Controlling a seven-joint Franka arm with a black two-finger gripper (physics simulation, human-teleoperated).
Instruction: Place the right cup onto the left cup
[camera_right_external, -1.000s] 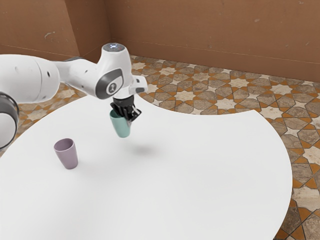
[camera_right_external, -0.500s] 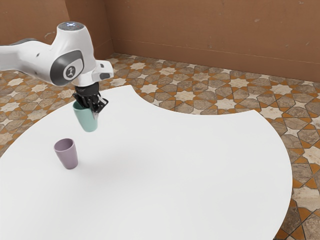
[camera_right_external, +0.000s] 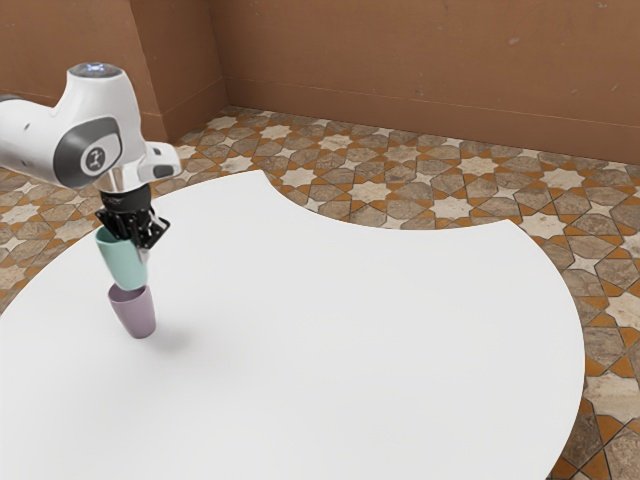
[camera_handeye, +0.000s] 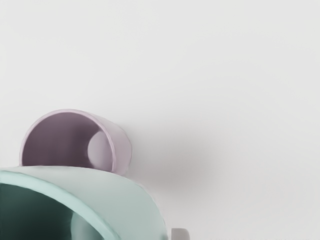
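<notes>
Teal cup (camera_right_external: 123, 264) aloft, gripped by claw (camera_right_external: 143, 244), right at purple cup's (camera_right_external: 136, 316) rim; contact unclear. Purple cup stands nearer table's (camera_right_external: 350, 350) curved edge at exterior view's left; broad tabletop stretches right to notched far edge.

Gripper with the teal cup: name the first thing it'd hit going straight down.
Probably the purple cup: the teal cup in the gripper hangs just above its mouth in the exterior view. Depth is unclear, so it might miss the rim.
</notes>
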